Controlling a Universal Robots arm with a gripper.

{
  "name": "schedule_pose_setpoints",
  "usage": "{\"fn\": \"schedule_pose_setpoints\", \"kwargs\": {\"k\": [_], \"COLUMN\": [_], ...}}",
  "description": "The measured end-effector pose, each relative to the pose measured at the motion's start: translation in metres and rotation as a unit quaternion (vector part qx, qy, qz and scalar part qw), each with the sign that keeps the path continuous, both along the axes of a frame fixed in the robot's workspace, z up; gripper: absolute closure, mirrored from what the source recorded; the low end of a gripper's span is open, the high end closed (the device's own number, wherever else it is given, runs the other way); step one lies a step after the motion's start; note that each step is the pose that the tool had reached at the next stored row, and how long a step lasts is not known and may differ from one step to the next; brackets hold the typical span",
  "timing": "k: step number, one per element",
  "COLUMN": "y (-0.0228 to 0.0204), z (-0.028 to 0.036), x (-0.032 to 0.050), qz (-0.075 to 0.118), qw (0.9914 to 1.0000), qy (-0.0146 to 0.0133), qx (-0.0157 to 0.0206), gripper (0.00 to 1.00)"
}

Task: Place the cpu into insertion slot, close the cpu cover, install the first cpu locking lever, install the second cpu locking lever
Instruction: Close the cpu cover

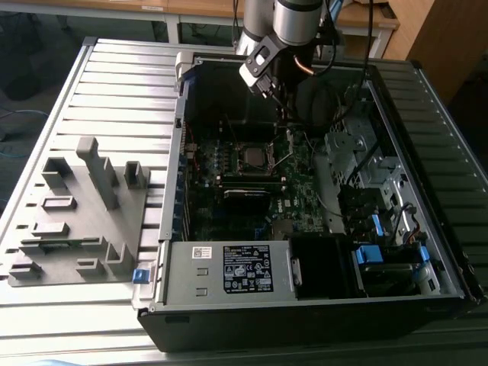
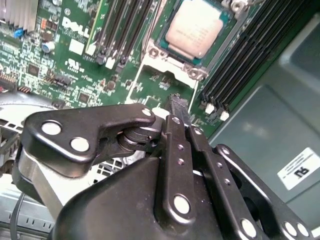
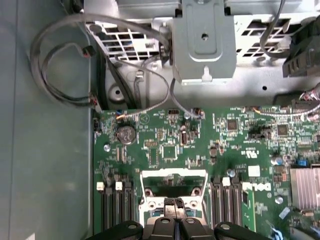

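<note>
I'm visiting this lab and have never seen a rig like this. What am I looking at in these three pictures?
One robot arm with a gripper reaches into an open computer case lying on a slatted metal table. The exterior view is taken from off the arm. Both wrist views come from cameras riding on the arm, looking past the fingers at the green circuit board. In the second wrist view the cpu sits in the insertion slot. In the first wrist view the cpu cover seems to stand open. The fingers are shut, with nothing visible between them. A grey block fixture lies at the exterior view's left.
</note>
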State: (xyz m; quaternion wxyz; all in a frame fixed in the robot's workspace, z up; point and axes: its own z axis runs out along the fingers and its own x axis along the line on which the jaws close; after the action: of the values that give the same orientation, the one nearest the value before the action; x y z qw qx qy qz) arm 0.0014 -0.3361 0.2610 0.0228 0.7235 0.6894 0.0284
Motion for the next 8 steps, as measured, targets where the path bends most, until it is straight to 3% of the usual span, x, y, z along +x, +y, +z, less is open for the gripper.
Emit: {"fn": "schedule_pose_setpoints", "kwargs": {"k": [8], "y": [0.0000], "z": [-0.0001], "x": [0.0138], "qz": [0.000], "qw": [1.00000], "qy": [0.0000], "qx": [0.0000], "gripper": [0.89]}}
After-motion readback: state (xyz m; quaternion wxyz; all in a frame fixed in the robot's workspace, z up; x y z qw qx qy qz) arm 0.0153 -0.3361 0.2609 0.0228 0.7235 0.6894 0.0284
